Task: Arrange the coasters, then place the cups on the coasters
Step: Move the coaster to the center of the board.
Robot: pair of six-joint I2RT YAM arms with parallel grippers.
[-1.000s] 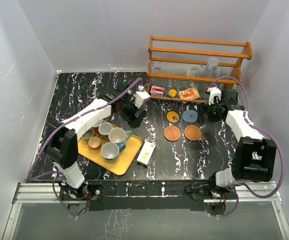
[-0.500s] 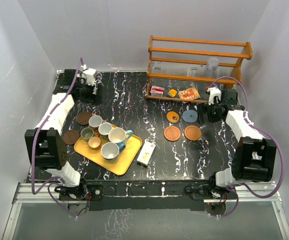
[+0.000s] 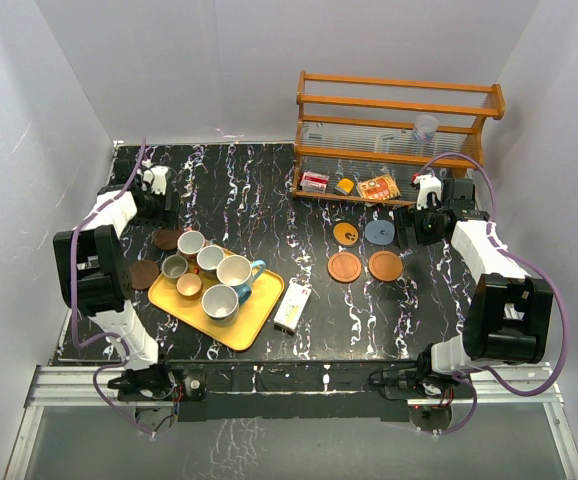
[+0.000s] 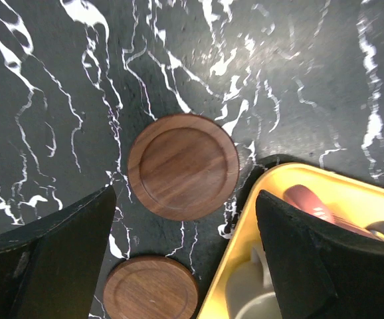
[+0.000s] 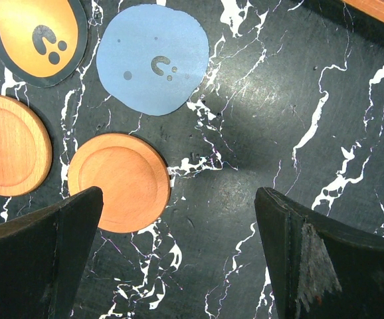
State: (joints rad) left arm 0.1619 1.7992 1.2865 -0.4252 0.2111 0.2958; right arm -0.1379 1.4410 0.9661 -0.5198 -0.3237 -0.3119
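marbled table (image 3: 239,190) | yellow tray (image 3: 253,318) | two dark coasters (image 3: 168,238) beside it | four coasters (image 3: 345,266) right | white packet (image 3: 293,305), perhaps | rack (image 3: 399,104)

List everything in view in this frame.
tray: one, yellow, front left.
coasters: six; two dark brown left of tray; two orange-brown, one orange-black, one grey-blue right of centre.
cups: six; white, blue, grey-green, brown; on tray.
box: one, white, beside tray.
rack: one, wooden, rear right.
packets: three, red and orange, at rack's base.
clear cup: one, on rack.
table: black marbled.
left gripper: open, above dark coasters.
right gripper: open, right of coasters.
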